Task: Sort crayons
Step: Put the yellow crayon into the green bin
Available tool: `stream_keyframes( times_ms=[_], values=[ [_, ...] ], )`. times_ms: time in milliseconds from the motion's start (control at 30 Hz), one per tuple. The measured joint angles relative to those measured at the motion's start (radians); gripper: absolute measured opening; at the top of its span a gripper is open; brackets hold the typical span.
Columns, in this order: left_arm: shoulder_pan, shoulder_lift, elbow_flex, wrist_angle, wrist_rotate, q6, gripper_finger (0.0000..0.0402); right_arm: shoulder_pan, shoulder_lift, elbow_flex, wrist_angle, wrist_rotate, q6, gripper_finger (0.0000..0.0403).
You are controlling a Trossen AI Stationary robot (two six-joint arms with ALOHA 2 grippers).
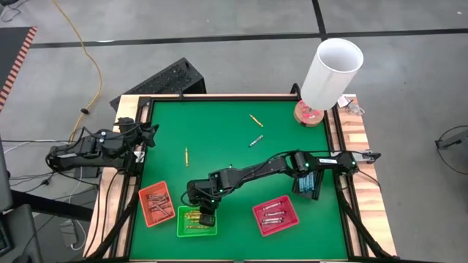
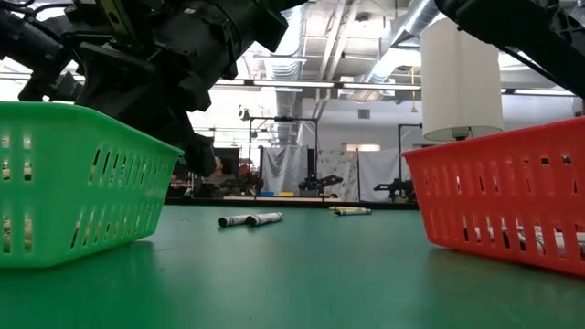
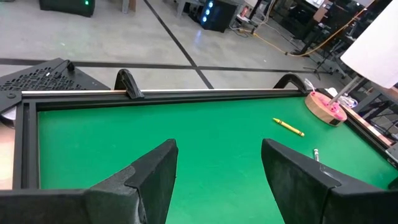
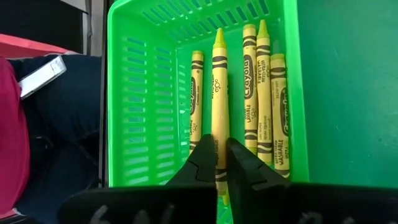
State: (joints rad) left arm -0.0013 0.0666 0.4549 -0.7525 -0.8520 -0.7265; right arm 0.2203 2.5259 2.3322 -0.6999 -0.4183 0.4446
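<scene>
the scene is evenly and brightly lit from overhead, with ceiling lights [image 2: 366, 87] glowing white in the low view and only soft, short shadows under the arms on the green table [image 1: 219, 131]. in the low view the near green tray [image 2: 82, 178] and red tray [image 2: 512, 196] are soft and out of focus, the dark arm above them is almost a silhouette against the bright room, and the tabletop carries a faint sheen. the right wrist view is crisp on the yellow crayons [image 4: 249, 93], while the left wrist view bends the table's straight frame [image 3: 205, 94] slightly towards its edges
</scene>
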Motion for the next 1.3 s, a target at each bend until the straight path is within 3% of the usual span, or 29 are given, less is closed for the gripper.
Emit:
stream_keyframes(
  times_ms=[700, 1100, 1200, 1300],
  values=[
    [0.000, 0.000, 0.000, 0.000, 0.004, 0.000, 0.0223, -0.004, -0.001, 0.000, 0.009, -0.029, -0.008, 0.0056],
    [0.000, 0.000, 0.000, 0.000, 0.028, 0.001, 0.0223, -0.071, -0.113, -0.001, 0.006, -0.056, -0.121, 0.0056],
    [0.000, 0.000, 0.000, 0.000, 0.027, 0.001, 0.0223, -0.103, -0.149, 0.000, 0.033, -0.022, -0.141, 0.0056],
    [0.000, 0.000, 0.000, 0.000, 0.027, 0.006, 0.0223, -0.140, -0.164, 0.001, 0.089, 0.087, -0.140, 0.0056]
  ],
)
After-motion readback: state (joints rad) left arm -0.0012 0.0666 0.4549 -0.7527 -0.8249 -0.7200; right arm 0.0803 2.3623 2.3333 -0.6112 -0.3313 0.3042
